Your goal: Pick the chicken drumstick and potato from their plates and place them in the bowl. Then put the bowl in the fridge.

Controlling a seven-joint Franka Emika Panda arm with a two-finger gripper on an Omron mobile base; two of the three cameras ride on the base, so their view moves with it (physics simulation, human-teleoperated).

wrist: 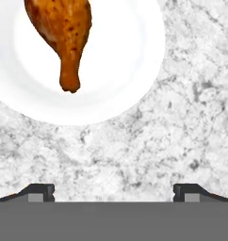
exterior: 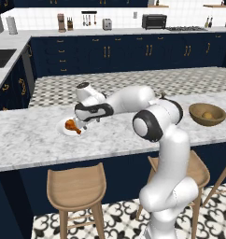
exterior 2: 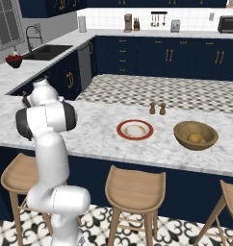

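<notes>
The chicken drumstick (exterior: 72, 125) (wrist: 64, 33) lies on the plain white plate (exterior: 63, 132) (wrist: 120, 66) at the left of the marble counter, its narrow bone end towards the hand. My gripper (exterior: 81, 122) (wrist: 114, 193) hangs open just above the counter at the plate's right edge. Nothing is between its fingertips (wrist: 40, 192). The potato (exterior: 207, 115) (exterior 2: 194, 138) sits inside the wooden bowl (exterior: 217, 119) (exterior 2: 183, 139) at the right of the counter. The red-rimmed plate (exterior 2: 135, 129) is bare. The fridge is out of view.
Two small brown shakers (exterior 2: 157, 108) stand behind the red-rimmed plate. Wooden stools (exterior: 76, 186) (exterior 2: 135, 185) line the counter's near side. A sink (exterior 2: 46, 51) and navy cabinets lie beyond the tiled floor.
</notes>
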